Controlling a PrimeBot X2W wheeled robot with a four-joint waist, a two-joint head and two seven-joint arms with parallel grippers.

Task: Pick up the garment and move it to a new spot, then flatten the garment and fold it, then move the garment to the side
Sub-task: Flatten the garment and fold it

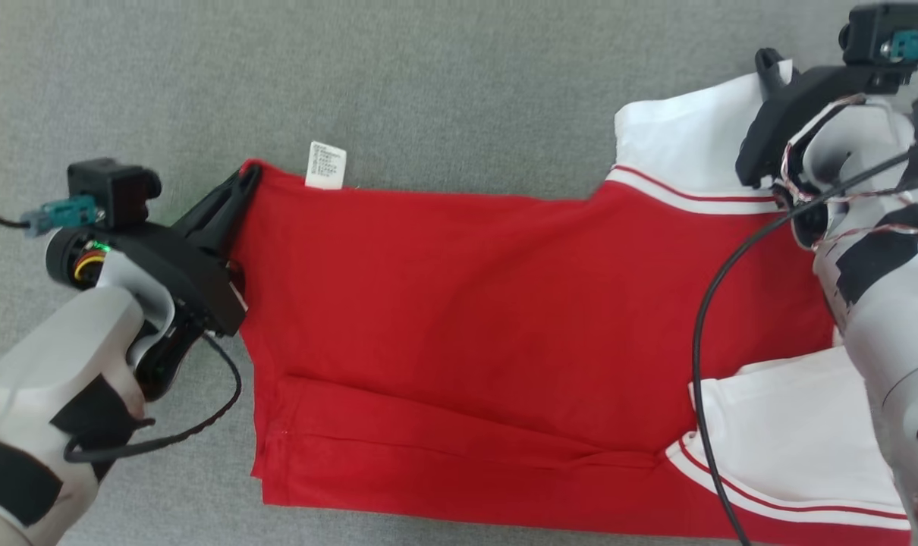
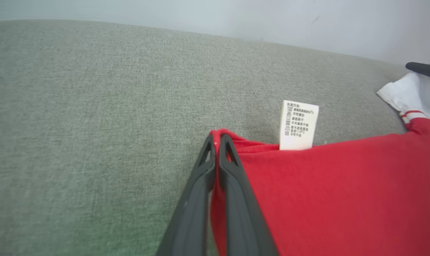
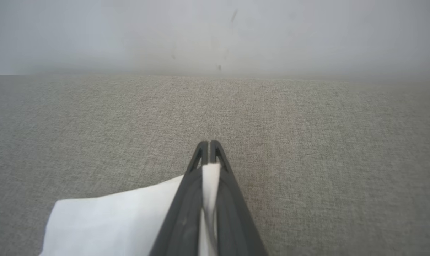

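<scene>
Your left gripper (image 1: 250,176) pinches the hem of the red-and-white jersey T-shirt (image 1: 466,303), right gripper (image 1: 765,61) its sleeve; seemingly mid-folding, one side already folded in.

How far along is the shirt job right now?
Done: the red shirt lies flattened on the grey surface, one side and its sleeve folded in. In hand: the left gripper is shut on its hem corner beside the care label, the right gripper on a white sleeve. Left: folding the other side over and finishing the folds, then moving it aside.
</scene>
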